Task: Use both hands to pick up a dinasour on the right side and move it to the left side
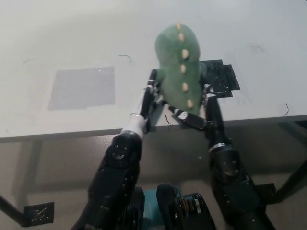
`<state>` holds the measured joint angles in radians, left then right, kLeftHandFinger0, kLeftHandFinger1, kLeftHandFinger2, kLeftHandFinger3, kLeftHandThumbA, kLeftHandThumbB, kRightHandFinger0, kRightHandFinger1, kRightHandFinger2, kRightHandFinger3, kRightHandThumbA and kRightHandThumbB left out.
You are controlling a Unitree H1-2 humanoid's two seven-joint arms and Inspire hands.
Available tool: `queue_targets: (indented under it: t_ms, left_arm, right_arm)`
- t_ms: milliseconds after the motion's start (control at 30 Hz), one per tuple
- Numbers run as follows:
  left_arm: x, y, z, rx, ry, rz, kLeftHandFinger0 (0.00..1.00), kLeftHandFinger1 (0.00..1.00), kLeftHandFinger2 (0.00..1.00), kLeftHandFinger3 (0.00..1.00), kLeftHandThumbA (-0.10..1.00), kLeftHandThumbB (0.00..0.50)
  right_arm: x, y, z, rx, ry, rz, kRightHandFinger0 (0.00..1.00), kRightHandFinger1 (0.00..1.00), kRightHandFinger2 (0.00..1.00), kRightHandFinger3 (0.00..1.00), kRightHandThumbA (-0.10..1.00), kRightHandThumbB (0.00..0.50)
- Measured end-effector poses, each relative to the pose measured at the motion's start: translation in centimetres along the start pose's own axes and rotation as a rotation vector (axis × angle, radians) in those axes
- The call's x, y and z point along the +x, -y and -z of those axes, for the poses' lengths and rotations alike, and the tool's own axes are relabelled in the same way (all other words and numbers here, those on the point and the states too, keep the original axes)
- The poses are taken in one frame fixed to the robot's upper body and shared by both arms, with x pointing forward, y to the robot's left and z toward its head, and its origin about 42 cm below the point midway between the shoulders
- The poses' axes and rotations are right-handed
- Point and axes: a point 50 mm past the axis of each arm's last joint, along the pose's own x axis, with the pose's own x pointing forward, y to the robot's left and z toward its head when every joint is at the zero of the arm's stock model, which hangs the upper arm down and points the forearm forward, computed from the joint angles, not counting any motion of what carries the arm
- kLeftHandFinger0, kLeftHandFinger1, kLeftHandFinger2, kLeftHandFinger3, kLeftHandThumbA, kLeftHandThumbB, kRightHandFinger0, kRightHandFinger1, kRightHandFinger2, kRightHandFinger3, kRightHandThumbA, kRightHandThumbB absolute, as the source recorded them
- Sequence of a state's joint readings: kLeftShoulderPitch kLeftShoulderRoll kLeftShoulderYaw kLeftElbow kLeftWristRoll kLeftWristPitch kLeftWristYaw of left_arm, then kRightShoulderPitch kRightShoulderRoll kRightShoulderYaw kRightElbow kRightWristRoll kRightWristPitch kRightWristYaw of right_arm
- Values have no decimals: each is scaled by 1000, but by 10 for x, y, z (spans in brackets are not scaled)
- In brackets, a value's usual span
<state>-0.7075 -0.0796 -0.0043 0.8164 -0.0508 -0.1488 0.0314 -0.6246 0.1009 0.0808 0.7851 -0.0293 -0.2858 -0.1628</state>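
Clamping the dinosaur (176, 62) between left hand (149, 98) and right hand (201, 112).

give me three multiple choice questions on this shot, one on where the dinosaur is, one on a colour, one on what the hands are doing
1. Where is the dinosaur?
A. on the grey square
B. between the two hands, right of the grey square
C. on the floor

2. What colour are the spikes down its back?
A. cream
B. red
C. blue

3. What are the hands doing?
A. both resting away from the toy
B. only one touches it
C. both pressed on its sides

Answers: 1 B, the toy sits between the left hand and right hand, while the grey square lies bare to the left. 2 A, a pale cream row runs down the green back. 3 C, each hand flanks and presses the toy.
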Motion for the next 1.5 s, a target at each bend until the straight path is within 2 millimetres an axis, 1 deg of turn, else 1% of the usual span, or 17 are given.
queue_targets:
  t_ms: [133, 167, 233, 300, 367, 600, 633, 733, 800, 833, 933, 967, 1133, 1233, 1267, 1433, 1500]
  left_arm:
    - [-9, -20, 2, -6, 29, -57, 1000, 1000, 1000, 1000, 1000, 258]
    - [-11, -24, 2, -8, 34, -68, 1000, 1000, 1000, 1000, 1000, 265]
    - [-14, -30, 3, -14, 43, -87, 1000, 1000, 1000, 1000, 1000, 252]
    - [-18, -38, 4, -21, 54, -111, 1000, 1000, 1000, 1000, 1000, 260]
    - [-21, -42, 4, -22, 62, -122, 1000, 1000, 1000, 1000, 1000, 241]
    - [-37, -61, 6, -30, 99, -171, 1000, 1000, 1000, 1000, 1000, 237]
    - [-41, -65, 7, -31, 104, -180, 1000, 1000, 1000, 1000, 1000, 207]
    - [-52, -81, 8, -22, 119, -209, 1000, 1000, 1000, 1000, 1000, 200]
    - [-59, -91, 9, -22, 128, -231, 1000, 1000, 1000, 1000, 1000, 216]
    - [-62, -95, 9, -23, 131, -238, 1000, 1000, 1000, 1000, 1000, 248]
    - [-76, -112, 9, -15, 149, -271, 1000, 1000, 1000, 1000, 1000, 257]
    - [-79, -115, 9, -12, 150, -275, 1000, 1000, 1000, 1000, 1000, 239]
    - [-98, -125, 10, -16, 163, -301, 1000, 1000, 1000, 1000, 1000, 247]
    - [-108, -131, 11, -33, 173, -325, 1000, 1000, 1000, 1000, 1000, 238]
    - [-111, -132, 12, -35, 175, -331, 1000, 1000, 1000, 1000, 1000, 212]
    - [-127, -147, 13, -38, 185, -382, 1000, 1000, 1000, 1000, 1000, 213]
    - [-133, -151, 15, -34, 184, -395, 1000, 1000, 1000, 1000, 1000, 203]
  right_arm:
    - [-3, -29, -2, 24, -12, -34, 1000, 1000, 1000, 1000, 1000, 0]
    - [-4, -35, -2, 26, -15, -41, 1000, 1000, 1000, 1000, 1000, 0]
    - [-5, -43, -3, 22, -19, -53, 1000, 1000, 1000, 1000, 1000, 0]
    - [-5, -51, -5, 18, -21, -70, 1000, 1000, 1000, 1000, 1000, 0]
    - [-5, -57, -6, 19, -22, -81, 1000, 1000, 1000, 1000, 1000, 0]
    - [-3, -75, -10, 2, -26, -128, 1000, 1000, 1000, 1000, 1000, 0]
    - [-4, -78, -10, -1, -27, -136, 1000, 1000, 1000, 1000, 1000, 0]
    - [-6, -93, -13, -12, -29, -172, 1000, 1000, 1000, 1000, 1000, 0]
    - [-7, -103, -15, -20, -29, -196, 1000, 1000, 1000, 1000, 1000, 0]
    - [-8, -107, -16, -21, -27, -205, 1000, 1000, 1000, 1000, 1000, 0]
    - [-10, -126, -22, -25, -26, -245, 1000, 1000, 1000, 1000, 1000, 0]
    - [-11, -129, -22, -27, -27, -250, 1000, 1000, 1000, 1000, 1000, 0]
    - [-12, -144, -25, -34, -32, -286, 1000, 1000, 1000, 1000, 1000, 0]
    - [-12, -152, -27, -67, -20, -325, 1000, 1000, 1000, 1000, 1000, 0]
    - [-12, -155, -28, -78, -16, -337, 1000, 1000, 1000, 1000, 1000, 0]
    - [-18, -173, -32, -119, 12, -414, 1000, 1000, 1000, 1000, 1000, 0]
    - [-19, -176, -31, -120, 14, -428, 1000, 1000, 1000, 1000, 1000, 0]
